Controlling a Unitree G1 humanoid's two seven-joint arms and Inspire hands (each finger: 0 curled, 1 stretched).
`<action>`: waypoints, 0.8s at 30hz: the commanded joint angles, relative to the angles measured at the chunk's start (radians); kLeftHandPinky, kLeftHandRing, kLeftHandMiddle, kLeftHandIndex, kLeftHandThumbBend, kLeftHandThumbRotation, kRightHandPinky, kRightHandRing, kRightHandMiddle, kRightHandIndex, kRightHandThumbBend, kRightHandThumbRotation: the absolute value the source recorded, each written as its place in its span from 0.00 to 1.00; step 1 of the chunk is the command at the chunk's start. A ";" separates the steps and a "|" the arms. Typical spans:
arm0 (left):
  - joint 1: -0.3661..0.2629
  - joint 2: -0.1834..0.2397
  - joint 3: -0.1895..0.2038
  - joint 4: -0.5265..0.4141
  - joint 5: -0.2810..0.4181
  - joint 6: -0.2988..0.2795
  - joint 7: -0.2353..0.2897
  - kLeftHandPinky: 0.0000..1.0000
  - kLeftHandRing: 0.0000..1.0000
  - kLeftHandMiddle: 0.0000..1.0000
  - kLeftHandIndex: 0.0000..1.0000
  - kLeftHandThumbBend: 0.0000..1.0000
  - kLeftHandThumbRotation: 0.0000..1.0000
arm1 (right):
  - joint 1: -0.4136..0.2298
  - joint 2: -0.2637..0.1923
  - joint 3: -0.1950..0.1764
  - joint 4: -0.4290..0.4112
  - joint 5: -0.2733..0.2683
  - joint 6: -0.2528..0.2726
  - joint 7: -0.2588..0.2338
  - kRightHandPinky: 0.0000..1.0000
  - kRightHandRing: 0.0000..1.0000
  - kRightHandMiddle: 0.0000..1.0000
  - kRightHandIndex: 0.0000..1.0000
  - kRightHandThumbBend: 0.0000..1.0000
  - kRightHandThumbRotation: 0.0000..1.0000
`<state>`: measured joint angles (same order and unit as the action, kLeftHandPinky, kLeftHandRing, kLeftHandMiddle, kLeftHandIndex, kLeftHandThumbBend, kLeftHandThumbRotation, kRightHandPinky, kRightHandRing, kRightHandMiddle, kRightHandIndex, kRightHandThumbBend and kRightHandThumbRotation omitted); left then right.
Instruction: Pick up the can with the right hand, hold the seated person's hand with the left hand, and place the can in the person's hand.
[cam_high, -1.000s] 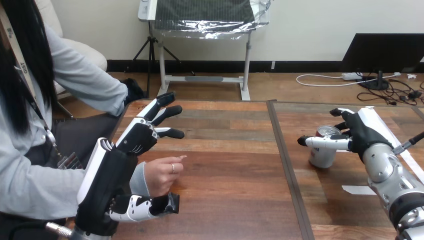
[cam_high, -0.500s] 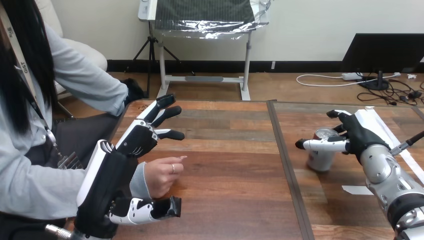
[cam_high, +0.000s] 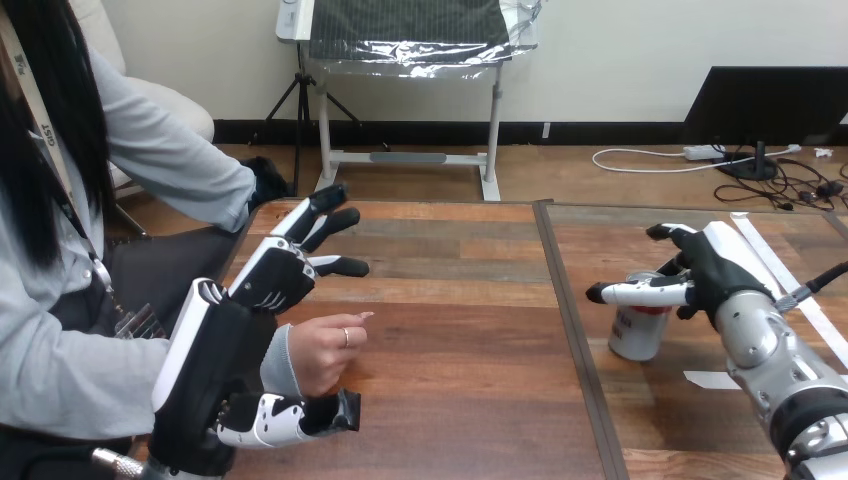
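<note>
Standing upright on the table's (cam_high: 460, 340) right half, the can (cam_high: 636, 335) sits in the right hand (cam_high: 712, 272), thumb and fingers still open round its top. The person's hand (cam_high: 322, 352) rests well to the left, beside the left hand (cam_high: 272, 280), whose fingers are spread straight, gripping nothing.

One can (cam_high: 638, 332), two robot hands (cam_high: 268, 282) (cam_high: 715, 268), one person's hand (cam_high: 322, 352)
</note>
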<state>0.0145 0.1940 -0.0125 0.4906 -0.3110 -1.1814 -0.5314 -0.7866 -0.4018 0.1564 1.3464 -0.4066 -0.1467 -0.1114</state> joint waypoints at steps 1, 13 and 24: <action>-0.030 0.014 -0.005 -0.037 -0.021 -0.012 -0.008 0.71 0.88 0.93 0.90 1.00 0.61 | -0.028 0.011 -0.004 -0.005 0.009 -0.011 0.002 0.49 0.63 0.65 0.88 1.00 0.37; -0.027 0.016 -0.004 -0.042 -0.018 -0.003 -0.009 0.72 0.89 0.94 0.91 1.00 0.62 | -0.029 0.016 -0.011 -0.007 0.013 -0.014 -0.009 0.54 0.65 0.66 0.85 0.99 0.30; -0.027 0.015 -0.002 -0.044 -0.020 -0.001 -0.008 0.72 0.89 0.94 0.91 1.00 0.62 | -0.024 0.014 -0.019 -0.010 0.019 -0.037 -0.024 0.63 0.71 0.75 0.79 0.96 0.15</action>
<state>0.0210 0.1954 -0.0176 0.4901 -0.3137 -1.1787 -0.5395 -0.7859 -0.3881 0.1487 1.3464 -0.4004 -0.1541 -0.1134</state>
